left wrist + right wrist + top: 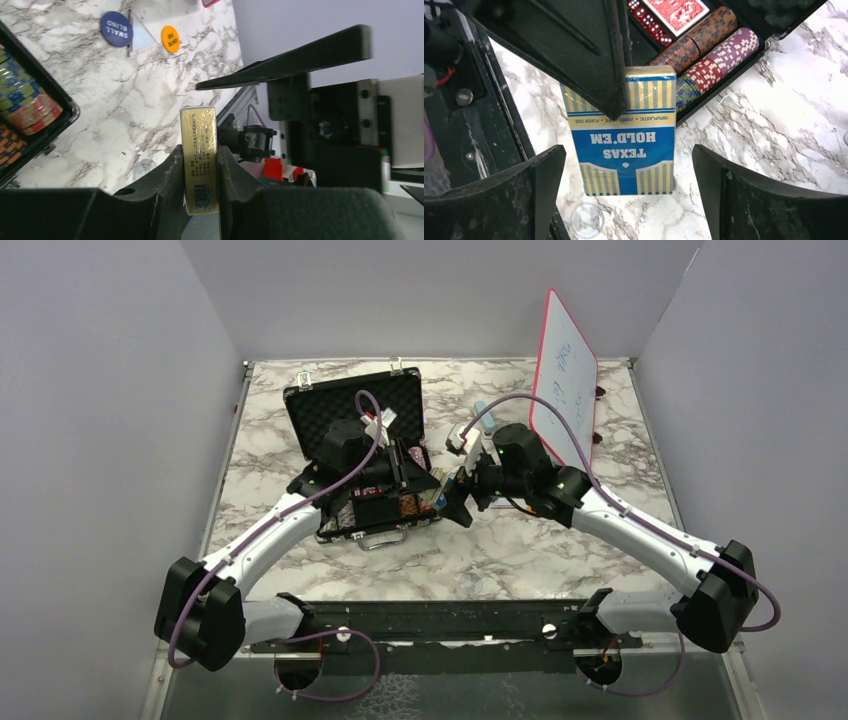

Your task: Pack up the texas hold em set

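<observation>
Left gripper [200, 152] fills the foreground of the left wrist view, its fingers clamped on the broad faces of a card deck [199, 170] over the marble table [150, 100]. Beyond it you see a blue SMALL BLIND button [116, 29] and an orange button [170, 38] lying outside the briefcase [50, 137], whose corner holds poker chips [25, 107].

Right wrist view: the right gripper [627, 150] stands spread wide on either side of the deck, touching nothing. Only here can you read the blue TEXAS HOLD'EM face and see the red deck [676, 11] and red dice [646, 20] already bedded in the case.

Top view: the open case sits left of the whiteboard [565, 380], and the arms hide part of the held deck.

Risk: if you release the left before it is over the case, the glossy deck may slip and land outside the case.
</observation>
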